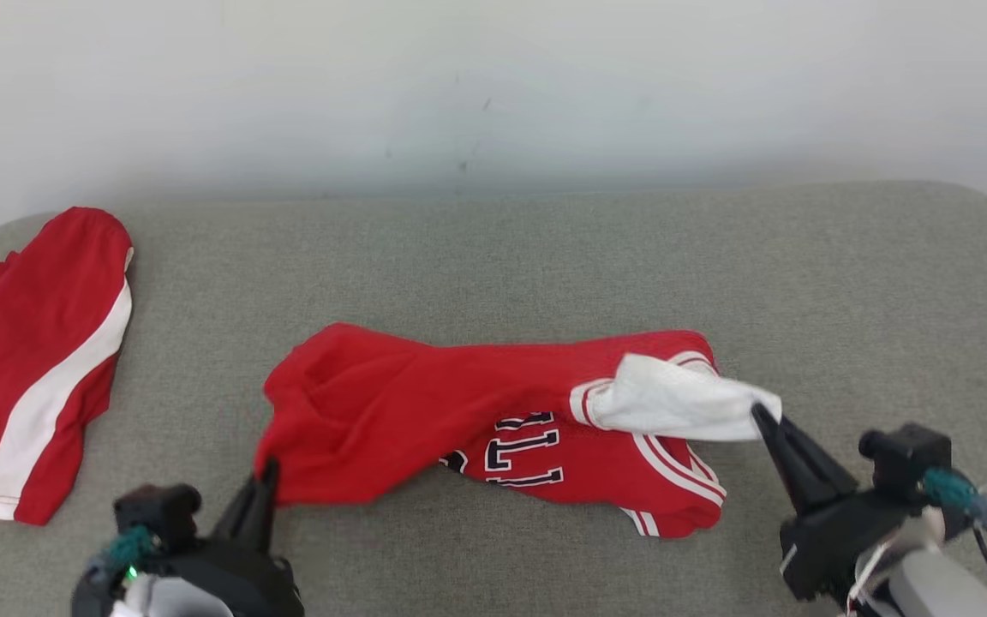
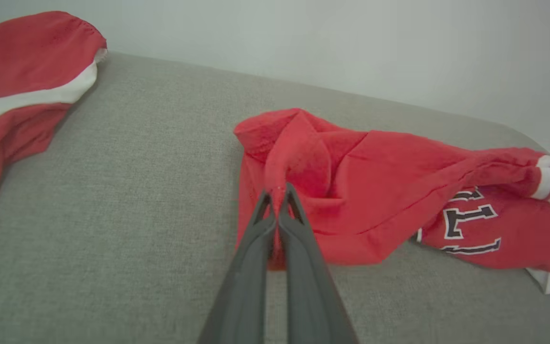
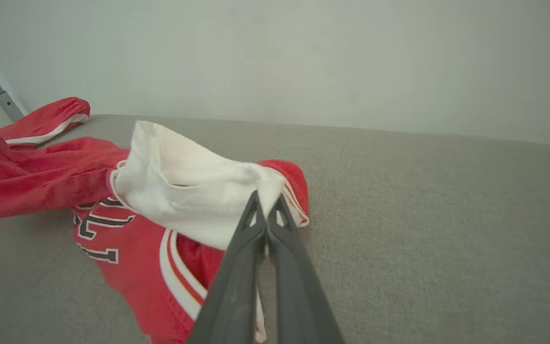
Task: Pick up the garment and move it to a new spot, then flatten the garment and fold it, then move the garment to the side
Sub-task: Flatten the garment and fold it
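Cloth this light and limp (a red jersey point(image 1: 425, 403) lying on the grey cushion point(image 1: 545, 257)) should sag between grips, so opposite ends suit it: left hand point(image 1: 266, 476) pinches its red edge, right hand point(image 1: 759, 416) pinches the white flap point(image 1: 673, 403).

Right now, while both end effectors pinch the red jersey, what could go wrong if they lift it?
1. The right end effector pinches only the tip of the white part; this small grip may slip under tension.
2. The jersey is bunched between it and the left end effector, so it may land creased.
3. Moved left, it could overlap the other red garment.
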### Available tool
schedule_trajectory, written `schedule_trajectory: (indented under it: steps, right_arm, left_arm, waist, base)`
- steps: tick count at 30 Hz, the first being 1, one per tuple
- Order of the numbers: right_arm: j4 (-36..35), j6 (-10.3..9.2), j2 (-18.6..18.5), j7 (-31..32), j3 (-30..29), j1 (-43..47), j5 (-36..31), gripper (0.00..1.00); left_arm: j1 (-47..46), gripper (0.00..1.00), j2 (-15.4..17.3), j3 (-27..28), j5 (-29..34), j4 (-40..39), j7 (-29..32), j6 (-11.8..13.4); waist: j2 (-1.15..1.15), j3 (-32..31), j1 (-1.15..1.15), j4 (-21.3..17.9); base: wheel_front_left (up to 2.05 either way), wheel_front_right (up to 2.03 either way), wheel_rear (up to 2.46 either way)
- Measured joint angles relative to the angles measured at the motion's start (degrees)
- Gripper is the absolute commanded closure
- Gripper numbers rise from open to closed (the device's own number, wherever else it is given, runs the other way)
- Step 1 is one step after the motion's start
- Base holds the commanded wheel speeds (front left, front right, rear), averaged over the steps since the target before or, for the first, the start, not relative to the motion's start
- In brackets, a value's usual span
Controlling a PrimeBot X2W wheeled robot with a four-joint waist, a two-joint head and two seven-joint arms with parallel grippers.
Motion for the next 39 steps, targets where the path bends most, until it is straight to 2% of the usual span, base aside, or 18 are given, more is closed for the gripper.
schedule_trajectory:
  steps: [8, 12, 14, 16, 20, 22, 25, 28, 31, 33, 35, 39]
  right_arm:
    - [0.2, 0.41, -0.1, 0.0, 1.1, 6.7, 2.1, 1.0]
    - [-0.9, 0.42, -0.2, 1.4, 1.9, 5.8, 2.2, 1.0]
    - [-0.9, 0.42, 0.0, 3.0, 1.7, 3.6, 3.8, 1.0]
    - [0.1, 0.42, 0.0, 5.3, 2.4, -0.8, 3.6, 1.0]
    - [4.0, 0.43, 1.8, 10.9, 2.0, -14.2, 5.0, 1.0]
    - [6.4, 0.43, 3.8, 13.6, 1.2, -22.9, 6.6, 1.0]
    - [9.9, 0.42, 5.1, 16.9, -0.9, -39.5, 5.5, 1.0]
    - [9.1, -1.69, 4.9, 15.6, -7.2, -51.8, 3.5, 1.0]
    - [8.3, -1.25, 4.8, 12.1, -7.5, -62.5, 2.8, 1.0]
    - [6.0, -0.57, 4.4, 10.3, -6.7, -66.8, 2.4, 1.0]
    - [4.5, -0.08, 3.9, 8.9, -5.2, -67.3, 1.5, 1.0]
    - [6.8, 0.44, 3.7, 5.4, -2.4, -60.3, 1.8, 1.0]
  left_arm:
    - [5.8, 1.0, 0.2, -3.2, 0.0, -3.9, 2.1, -0.2]
    - [6.1, 1.0, 0.6, -3.4, -1.1, -5.5, 4.5, -1.8]
    - [4.3, 1.0, 0.4, -2.3, -4.4, -5.5, 6.6, -3.7]
    - [-0.4, 1.0, -0.3, -0.5, -7.1, -4.6, 8.8, -5.2]
    - [-15.9, 1.0, -0.5, 3.3, -10.2, 1.7, 15.0, -5.7]
    - [-25.3, 1.0, 0.6, 3.4, -8.1, 4.9, 18.0, -5.7]
    - [-40.5, 1.0, 0.0, 6.4, -7.7, 8.6, 20.7, -5.4]
    - [-52.2, 1.0, -1.3, 10.0, -4.7, 8.3, 19.6, -3.9]
    - [-62.9, 1.0, -2.9, 11.0, -4.2, 6.8, 15.8, -3.9]
    - [-66.0, 1.0, -2.8, 10.8, -3.1, 5.2, 14.5, -4.7]
    - [-64.8, 1.0, -1.9, 11.2, -3.1, 4.5, 13.3, -5.2]
    - [-56.9, 1.0, -1.7, 11.5, -3.6, 6.3, 8.6, -6.2]
  waist:
    - [0.0, -1.4, 0.0, -0.9]
    - [0.0, -0.6, 0.0, -1.5]
    - [0.0, 0.2, 0.0, -1.8]
    - [0.0, 1.4, 0.0, -2.2]
    - [0.01, 4.1, 0.02, -2.9]
    - [0.01, 5.6, 0.02, -3.2]
    - [0.02, 8.0, 0.03, -3.6]
    - [0.02, 10.4, 0.03, -3.8]
    - [0.02, 12.9, 0.03, -3.6]
    - [0.0, 14.5, 0.02, -3.2]
    - [0.0, 16.2, 0.0, -2.6]
    - [0.02, 18.9, 0.04, -1.2]
  base:
    - [0.0, 0.0, 0.0]
    - [0.0, 0.0, 0.0]
    - [0.0, 0.0, 0.0]
    - [0.0, 0.0, 0.0]
    - [0.0, 0.0, 0.0]
    - [0.0, 0.0, 0.0]
    - [0.0, 0.0, 0.0]
    - [0.0, 0.0, 0.0]
    - [0.0, 0.0, 0.0]
    - [0.0, 0.0, 0.0]
    - [0.0, 0.0, 0.0]
    - [0.0, 0.0, 0.0]
